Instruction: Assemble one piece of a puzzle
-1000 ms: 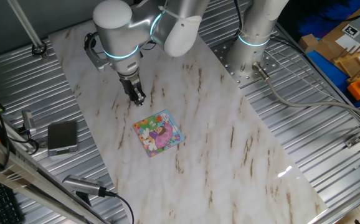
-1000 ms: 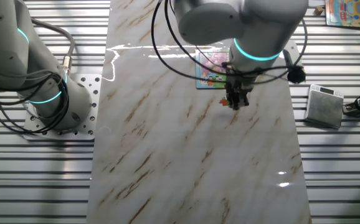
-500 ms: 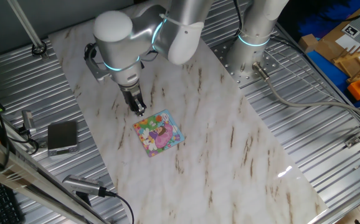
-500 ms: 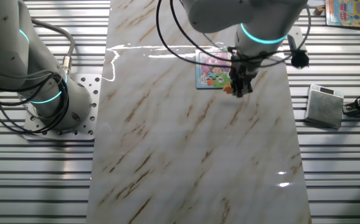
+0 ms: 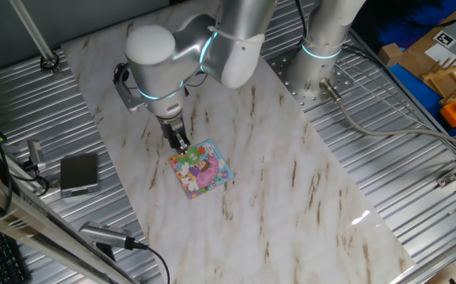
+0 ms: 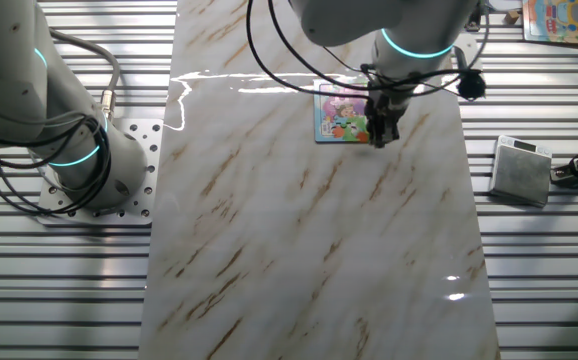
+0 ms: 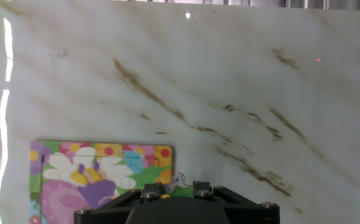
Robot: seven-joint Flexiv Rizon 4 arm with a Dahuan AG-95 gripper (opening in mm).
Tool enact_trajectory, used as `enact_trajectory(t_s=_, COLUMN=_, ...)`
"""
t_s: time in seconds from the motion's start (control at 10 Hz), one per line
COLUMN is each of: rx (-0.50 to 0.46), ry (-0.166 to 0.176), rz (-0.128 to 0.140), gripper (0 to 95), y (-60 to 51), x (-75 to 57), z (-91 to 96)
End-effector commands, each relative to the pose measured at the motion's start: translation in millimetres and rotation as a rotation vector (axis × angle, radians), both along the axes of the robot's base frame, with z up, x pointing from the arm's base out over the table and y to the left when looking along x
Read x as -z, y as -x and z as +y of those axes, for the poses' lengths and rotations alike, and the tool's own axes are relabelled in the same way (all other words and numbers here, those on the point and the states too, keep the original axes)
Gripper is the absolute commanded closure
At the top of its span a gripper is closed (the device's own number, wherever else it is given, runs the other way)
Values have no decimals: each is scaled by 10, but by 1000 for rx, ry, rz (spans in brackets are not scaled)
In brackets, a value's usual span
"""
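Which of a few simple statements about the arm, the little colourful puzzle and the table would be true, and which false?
1. The puzzle lies flat on the marble tabletop. True.
2. The gripper is at a corner of the puzzle. True.
3. The gripper hangs over the far end of the table, well away from the puzzle. False: in the other fixed view too it is right at the puzzle's edge.
4. The puzzle stands upright against a box. False: it lies flat.
5. A small grey box sits on the metal slats beside the marble top. True.
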State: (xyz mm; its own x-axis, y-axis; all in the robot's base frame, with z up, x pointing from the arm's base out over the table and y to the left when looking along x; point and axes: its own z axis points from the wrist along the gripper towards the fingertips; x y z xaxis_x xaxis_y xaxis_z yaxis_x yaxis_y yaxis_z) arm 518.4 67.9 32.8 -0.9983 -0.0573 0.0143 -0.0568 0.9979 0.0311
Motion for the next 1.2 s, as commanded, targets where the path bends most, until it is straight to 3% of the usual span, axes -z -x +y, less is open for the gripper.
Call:
enact_trajectory(t_s=0.1, rx=2, ry=-2, rz=3, gripper=950, y=50, x=-1, z=31)
enact_trajectory(t_s=0.7, rx=-7, ry=6, rz=4, gripper=950, y=84, x=25, z=72)
enact_trajectory(t_s=0.9, rx=-49, ry=3, rz=8, gripper=950, y=84, x=25, z=72)
enact_trajectory(t_s=1.2, rx=-68, ry=-2, rz=-1, gripper=950, y=84, x=25, z=72)
